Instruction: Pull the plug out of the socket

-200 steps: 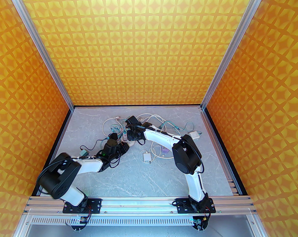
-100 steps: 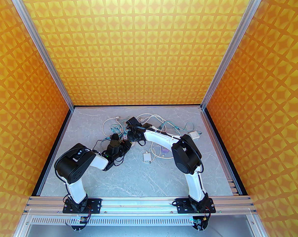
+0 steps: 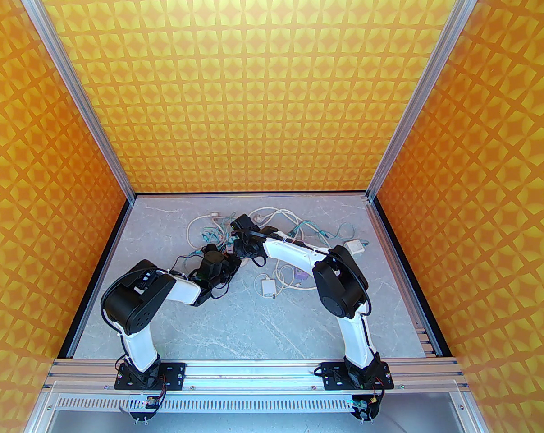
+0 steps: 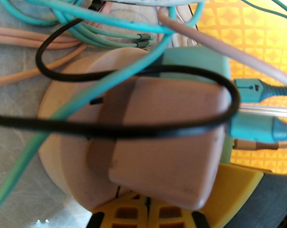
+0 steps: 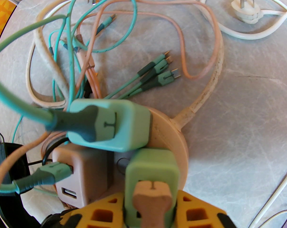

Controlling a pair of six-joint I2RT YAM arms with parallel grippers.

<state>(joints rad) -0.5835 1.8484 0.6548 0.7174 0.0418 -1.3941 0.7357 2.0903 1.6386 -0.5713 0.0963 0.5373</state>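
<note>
The pull is not yet visibly made: the right hand, at the bottom centre of its wrist view, is clamped narrow on the green plug. That plug looks seated on the round socket, beside a teal plug and a pink plug at lower left. The left hand, its fingers closed together on nothing, sits at the bottom of its own view by the socket's rim, probably bracing it on the table; drawing the green plug clear is what remains.
</note>
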